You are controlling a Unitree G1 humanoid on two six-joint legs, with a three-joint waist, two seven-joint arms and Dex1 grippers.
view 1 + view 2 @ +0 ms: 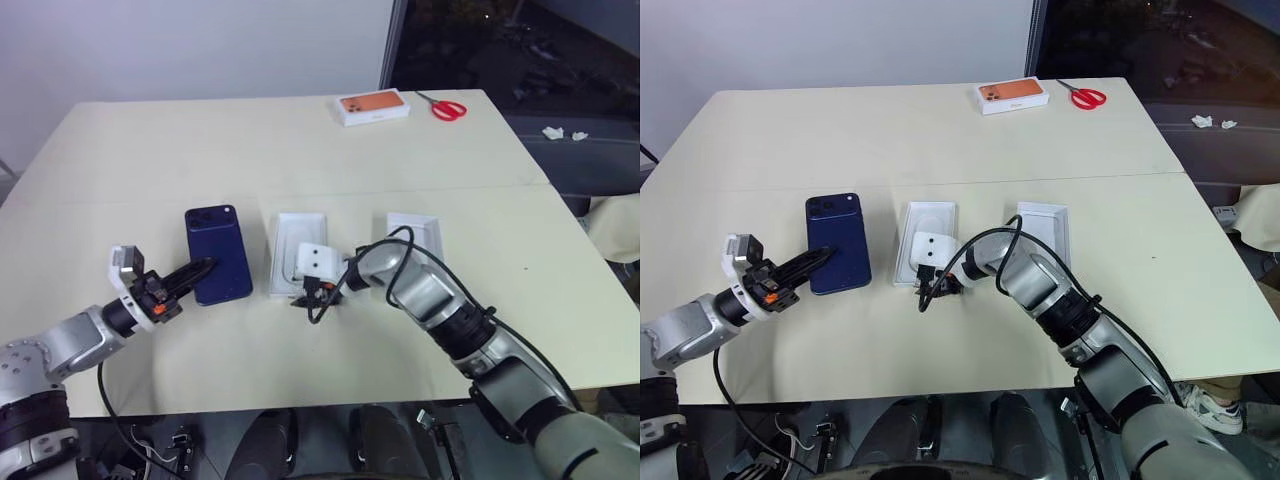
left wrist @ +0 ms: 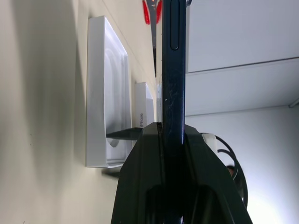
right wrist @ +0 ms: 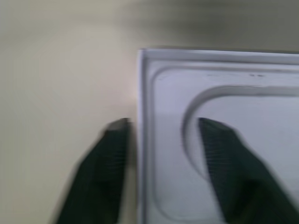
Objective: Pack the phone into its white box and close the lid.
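Observation:
The dark navy phone (image 1: 220,245) lies left of centre, its left side caught in my left gripper (image 1: 203,268), which is shut on its thin edge (image 2: 174,70). To its right sits the white box (image 1: 298,232), its inside covered by a white moulded insert (image 3: 233,107) with an oval recess. My right gripper (image 3: 161,123) is open astride the box's near corner, one finger outside on the table and the other over the insert. Further right lies the lid (image 1: 415,228), upside down with its plain white inside up.
An orange-topped white box (image 1: 372,107) and red scissors (image 1: 447,108) lie at the table's far right. A black cable (image 1: 385,250) loops over my right wrist. The table's right edge (image 1: 560,200) drops to a dark floor.

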